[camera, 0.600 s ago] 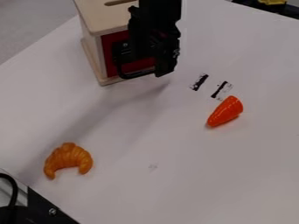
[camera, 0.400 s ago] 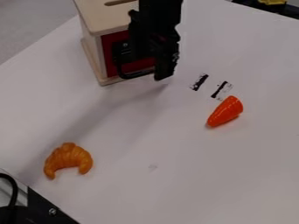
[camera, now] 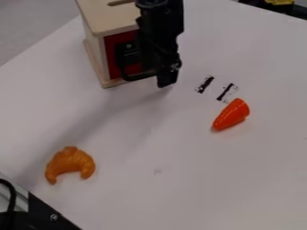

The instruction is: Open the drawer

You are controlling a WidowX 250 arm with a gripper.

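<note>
And here we see the gripper (camera: 167, 80) slide a little lower in the frame, its tip now down past the base of the wooden box (camera: 94, 51) at upper left of centre. Up at the top edge, a round joint of the arm (camera: 151, 3) has come into our view, and we get a bit more of the drawer (camera: 111, 57) beside it, red front in the box's near face. No shift there: the drawer stays shut, its black handle (camera: 133, 77) where we had it before. The gripper is right by that handle; whether they touch, we can't tell, nor whether it's released, clenched or grasping. Down at lower left, the croissant (camera: 71, 161) hasn't budged, and neither has the orange cone-shaped piece (camera: 231, 115) on the desk (camera: 198, 179), right of centre.
</note>
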